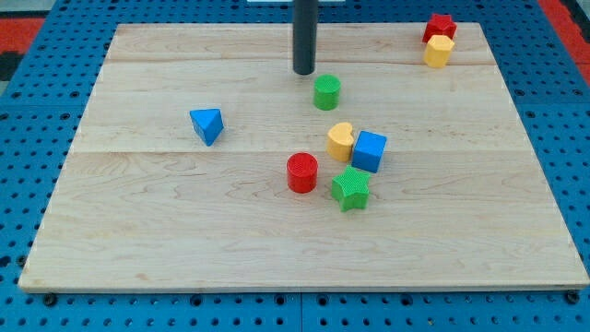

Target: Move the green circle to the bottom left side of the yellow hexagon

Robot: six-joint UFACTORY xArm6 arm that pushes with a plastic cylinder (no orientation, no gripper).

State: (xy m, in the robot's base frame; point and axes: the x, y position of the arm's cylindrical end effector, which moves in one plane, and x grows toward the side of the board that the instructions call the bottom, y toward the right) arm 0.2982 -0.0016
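The green circle (pixel 326 92) stands on the wooden board (pixel 184 231), a little above the middle. My tip (pixel 304 72) is just up and to the left of it, a small gap apart. The yellow hexagon (pixel 439 51) sits near the view's top right corner, touching a red block (pixel 440 27) just above it. The green circle lies well to the left of and below the yellow hexagon.
A blue triangle (pixel 207 125) lies at the left. In the middle, a yellow heart (pixel 340 141), a blue cube (pixel 369 151), a red cylinder (pixel 301 172) and a green star (pixel 350 188) cluster together below the green circle.
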